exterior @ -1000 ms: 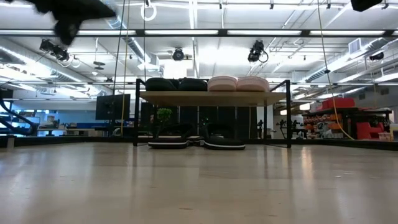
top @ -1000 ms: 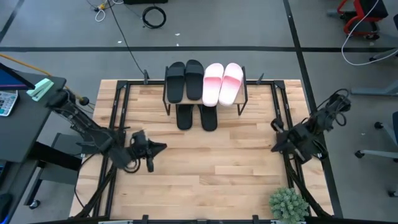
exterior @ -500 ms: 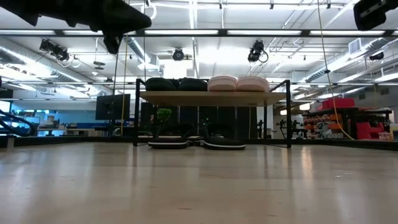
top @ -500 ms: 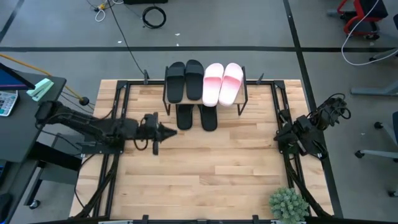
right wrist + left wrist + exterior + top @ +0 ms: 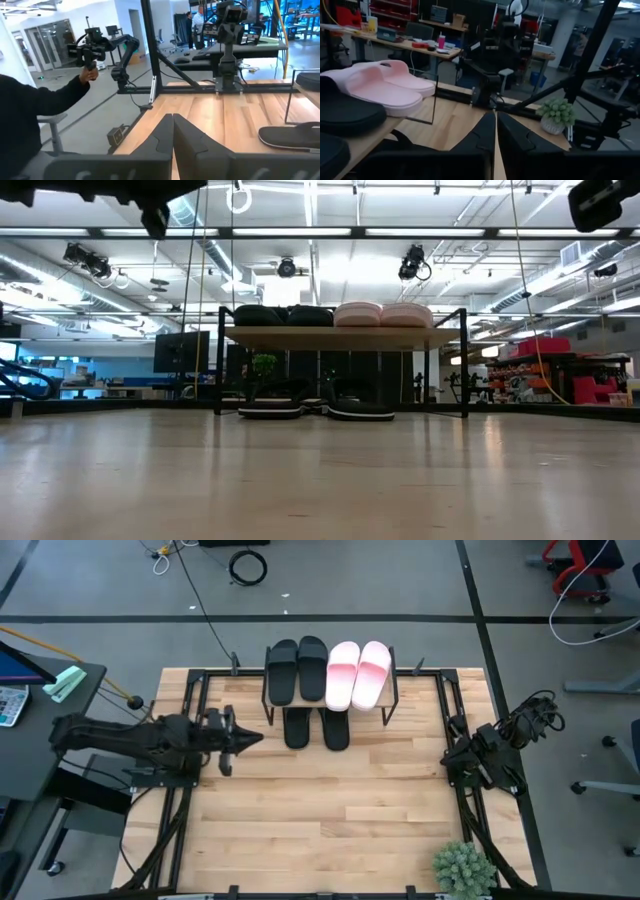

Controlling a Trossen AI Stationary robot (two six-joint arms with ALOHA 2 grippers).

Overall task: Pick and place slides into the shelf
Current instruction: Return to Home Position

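The left end effector (image 5: 250,736) has drawn back toward the left side of the tabletop (image 5: 340,810) and slightly toward its far edge. It now hangs above the wood near the shelf's left legs, apart from them. Its fingers (image 5: 485,131) are pressed together with nothing between them. The right end effector (image 5: 452,762) has not shifted in the last half second. It sits at the tabletop's right edge, well apart from the shelf, and its fingers (image 5: 165,131) likewise meet on nothing.

On the top board of the shelf (image 5: 345,336) a black pair (image 5: 297,670) lies side by side on the left, with the pink pair (image 5: 357,673) touching it on the right. Two more black slides (image 5: 317,727) lie on the tabletop beneath the board, their near ends poking out in front.

A potted plant (image 5: 463,868) stands at the near right corner. Black frame rails (image 5: 186,720) run along both sides of the tabletop.
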